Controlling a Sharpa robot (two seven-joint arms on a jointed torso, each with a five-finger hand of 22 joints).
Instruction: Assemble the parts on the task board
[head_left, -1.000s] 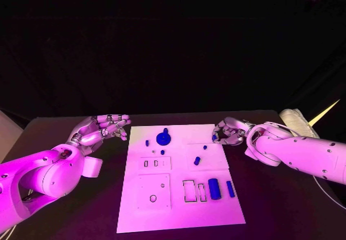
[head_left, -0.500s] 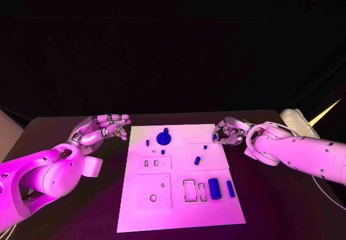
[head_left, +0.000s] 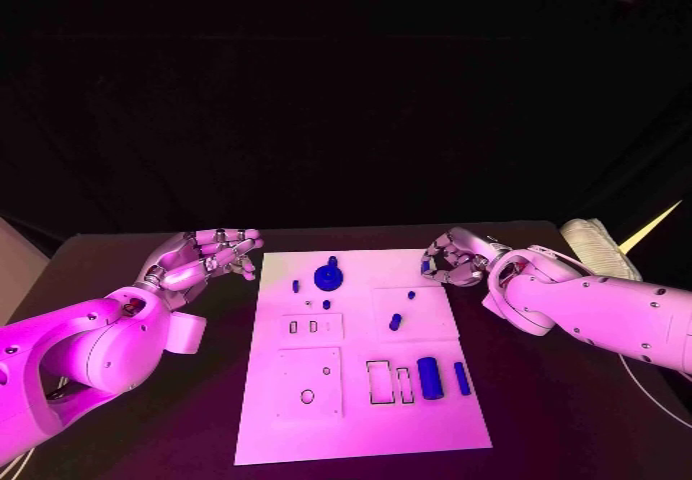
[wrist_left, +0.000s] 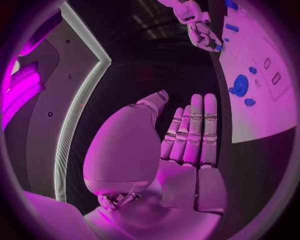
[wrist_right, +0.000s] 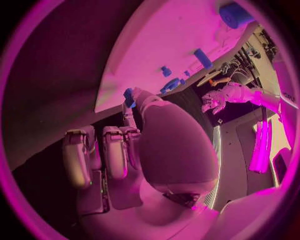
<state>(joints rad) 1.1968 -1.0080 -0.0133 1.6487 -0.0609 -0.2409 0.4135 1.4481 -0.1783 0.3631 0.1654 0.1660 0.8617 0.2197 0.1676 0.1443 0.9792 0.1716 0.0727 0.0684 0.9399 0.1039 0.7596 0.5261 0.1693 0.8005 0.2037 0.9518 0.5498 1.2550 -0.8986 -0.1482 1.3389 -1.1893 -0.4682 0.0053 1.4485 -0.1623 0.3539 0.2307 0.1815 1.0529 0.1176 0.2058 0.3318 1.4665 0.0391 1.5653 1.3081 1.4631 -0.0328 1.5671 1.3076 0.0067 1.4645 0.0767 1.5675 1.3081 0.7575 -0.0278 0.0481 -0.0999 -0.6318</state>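
The white task board (head_left: 361, 400) lies in the middle of the black table. On it are a round blue part (head_left: 327, 276), several small blue pegs, a blue cylinder (head_left: 428, 378) and a blue bar (head_left: 462, 377). My right hand (head_left: 456, 262) hovers at the board's far right corner with its fingers curled. It pinches a small blue part (wrist_right: 129, 97) between thumb and a finger. My left hand (head_left: 209, 252) hangs beside the board's far left corner, fingers spread, holding nothing. The left wrist view shows that hand (wrist_left: 187, 135) flat and empty, with the board (wrist_left: 262, 105) beyond it.
Rectangular slots (head_left: 379, 381) are cut near the cylinder, and a square plate with an oval hole (head_left: 307, 396) sits at the board's near left. A pale ribbed object (head_left: 588, 240) lies at the table's far right edge.
My right hand has shifted slightly farther away and toward the board's corner, still pinching the small blue part. The left hand has stayed where it was.
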